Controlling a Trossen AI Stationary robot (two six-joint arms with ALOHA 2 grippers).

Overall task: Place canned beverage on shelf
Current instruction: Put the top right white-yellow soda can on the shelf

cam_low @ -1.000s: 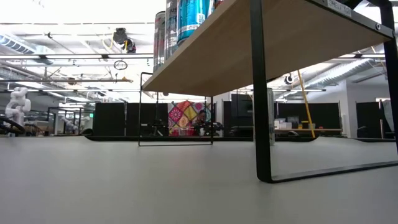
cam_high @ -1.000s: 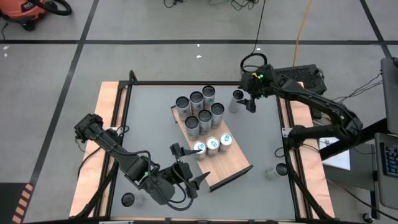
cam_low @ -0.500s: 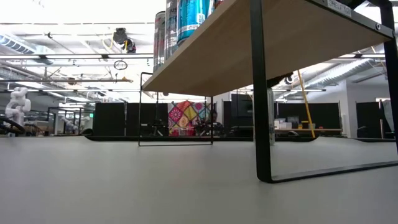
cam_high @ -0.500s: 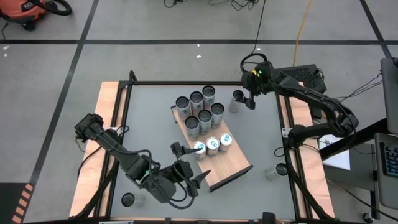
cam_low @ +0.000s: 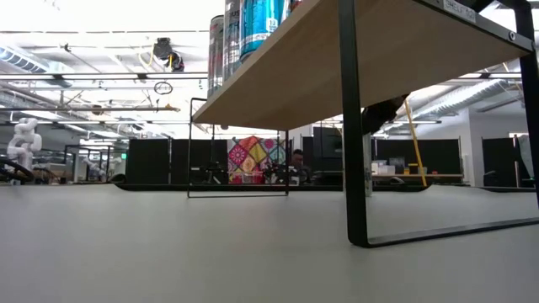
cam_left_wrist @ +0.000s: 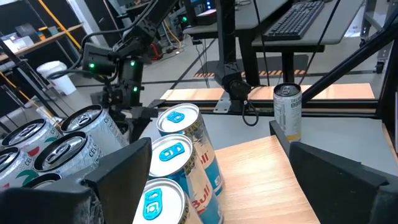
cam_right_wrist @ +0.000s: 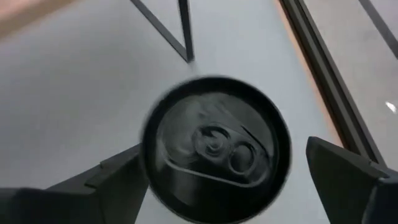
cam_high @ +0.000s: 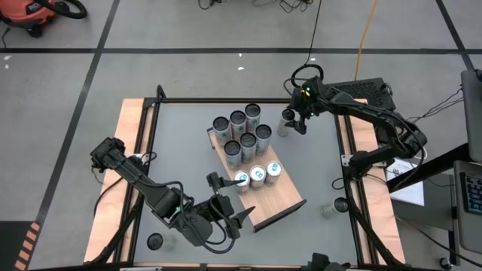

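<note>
While its two fingers stand spread wide, the right gripper hangs directly above an upright dark-topped can on the grey table, just beside the shelf. Open tabletop surrounds the can. The left gripper, also open, waits at the shelf's near edge.

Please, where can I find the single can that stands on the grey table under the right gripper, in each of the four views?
High view: the can stands on the tabletop right of the shelf, under the open right gripper.
Low view: right of centre on the tabletop, partly hidden behind the shelf's near black leg.
Left wrist view: not visible; the right arm hides that spot.
Right wrist view: its dark lid fills the centre, between the fingers.
Shared landmark: the shelf's black leg.
</note>
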